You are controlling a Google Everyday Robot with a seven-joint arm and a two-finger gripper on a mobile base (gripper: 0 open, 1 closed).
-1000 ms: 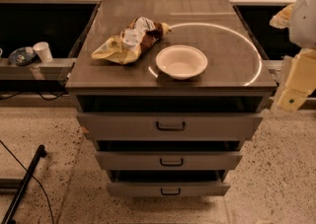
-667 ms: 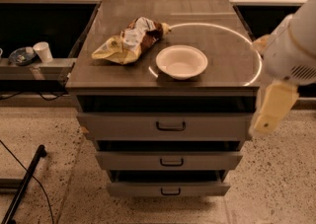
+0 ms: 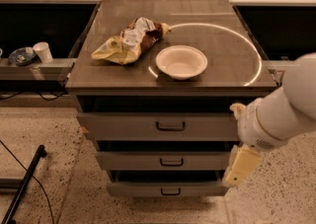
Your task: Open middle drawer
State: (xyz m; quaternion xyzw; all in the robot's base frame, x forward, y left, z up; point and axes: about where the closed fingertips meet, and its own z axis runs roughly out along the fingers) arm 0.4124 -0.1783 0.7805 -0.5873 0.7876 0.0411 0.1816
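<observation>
Camera view. A grey cabinet (image 3: 222, 77) fills the centre of the frame. On its top a white bowl (image 3: 181, 61) sits just right of a crumpled snack bag (image 3: 127, 41). Three drawers stack below. The middle drawer (image 3: 128, 160) lies at lower centre, between the top drawer (image 3: 123, 126) and the bottom drawer (image 3: 133, 189), and a small black handle (image 3: 171, 161) sits on its front. The gripper (image 3: 241, 166) hangs from the white arm (image 3: 281, 112) at lower right, overlapping the middle drawer's right end. It is released, not clenched. A paper cup (image 3: 43, 51) stands at the left edge.
</observation>
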